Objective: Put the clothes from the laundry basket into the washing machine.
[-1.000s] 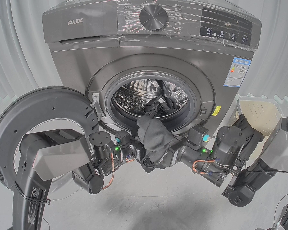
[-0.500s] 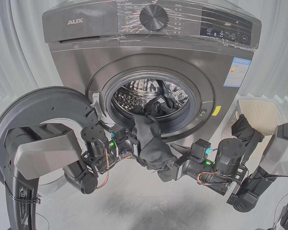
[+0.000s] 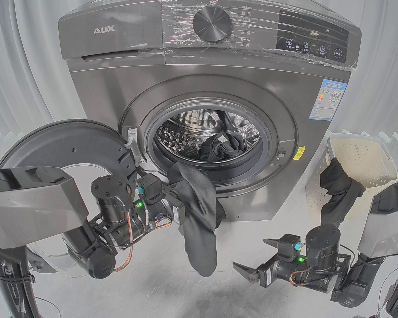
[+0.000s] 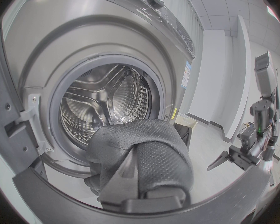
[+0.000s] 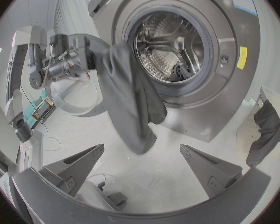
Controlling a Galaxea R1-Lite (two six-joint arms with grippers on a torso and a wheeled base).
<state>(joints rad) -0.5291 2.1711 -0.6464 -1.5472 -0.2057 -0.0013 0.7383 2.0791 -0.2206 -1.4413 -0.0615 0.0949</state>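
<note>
A dark grey garment (image 3: 200, 226) hangs limp from my left gripper (image 3: 174, 194), which is shut on its top edge just below the washing machine's drum opening (image 3: 210, 140). In the left wrist view the garment (image 4: 146, 147) drapes over the gripper (image 4: 140, 184). Another dark garment (image 3: 221, 145) lies inside the drum. My right gripper (image 3: 250, 255) is open and holds nothing, low over the floor to the right of the hanging garment (image 5: 127, 100). The cream laundry basket (image 3: 367, 155) stands at the right with a dark garment (image 3: 340, 191) over its rim.
The round washer door (image 3: 62, 149) stands swung open to the left, right behind my left arm. Bare grey floor (image 3: 185, 292) lies in front of the machine, between the two arms. A curtain backs the machine.
My right gripper has let go of the grey garment and dropped low to the right. The left gripper rose a little, and the garment now hangs from it alone.
</note>
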